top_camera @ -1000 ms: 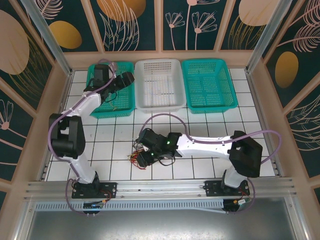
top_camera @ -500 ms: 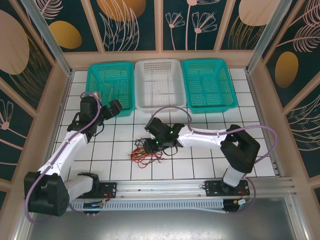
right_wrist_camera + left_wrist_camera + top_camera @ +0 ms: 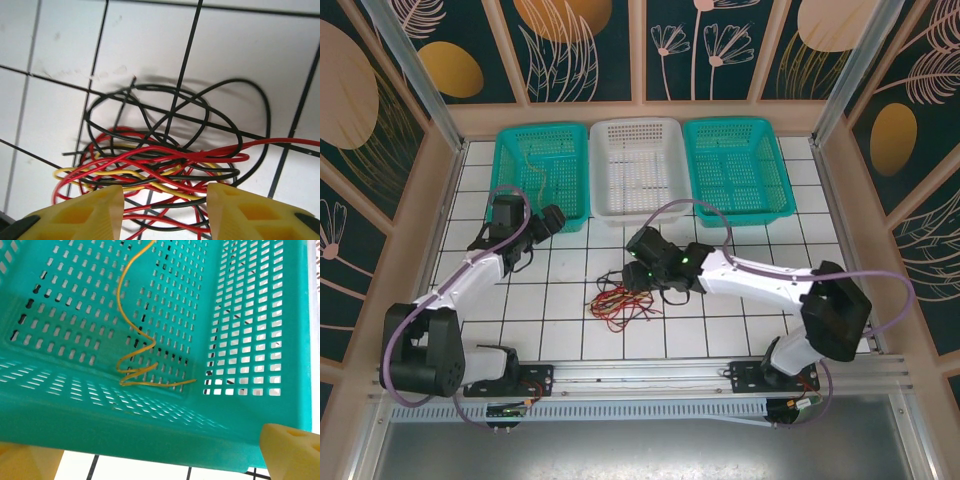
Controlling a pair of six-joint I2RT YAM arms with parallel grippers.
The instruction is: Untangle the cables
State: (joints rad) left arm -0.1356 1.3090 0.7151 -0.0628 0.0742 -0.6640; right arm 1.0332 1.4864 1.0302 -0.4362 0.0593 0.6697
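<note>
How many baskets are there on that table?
3, in a row along the far edge: the left teal basket with a yellow cable in it, the white basket in the middle, and the right teal basket. None seems hidden.

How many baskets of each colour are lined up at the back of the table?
Teal baskets: 2
White basket: 1
Total: 3
</note>
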